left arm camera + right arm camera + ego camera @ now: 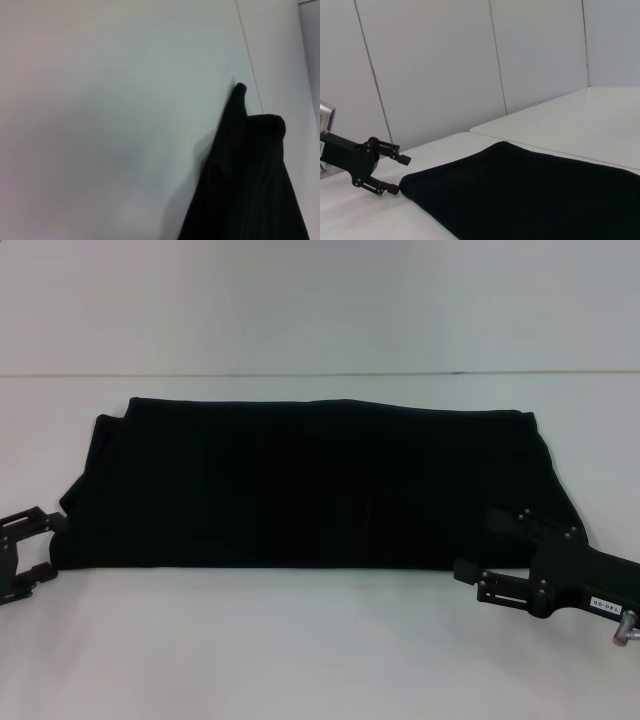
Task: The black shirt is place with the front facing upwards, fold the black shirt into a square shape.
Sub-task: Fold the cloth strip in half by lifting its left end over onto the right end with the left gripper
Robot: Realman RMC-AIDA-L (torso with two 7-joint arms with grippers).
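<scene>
The black shirt [310,485] lies on the white table as a wide, flat band, plain black on top. My left gripper [50,547] stands open at the shirt's near left corner, one finger on each side of the cloth's edge. The right wrist view shows that same left gripper [399,175] open beside the shirt [530,195]. My right gripper [483,542] is open at the near right corner, its upper finger over the cloth and its lower finger over bare table. An end of the shirt [250,185] shows in the left wrist view, without fingers.
The white table [300,650] extends in front of the shirt and behind it to a seam [320,374]. Pale wall panels [445,65] stand beyond the table's left side.
</scene>
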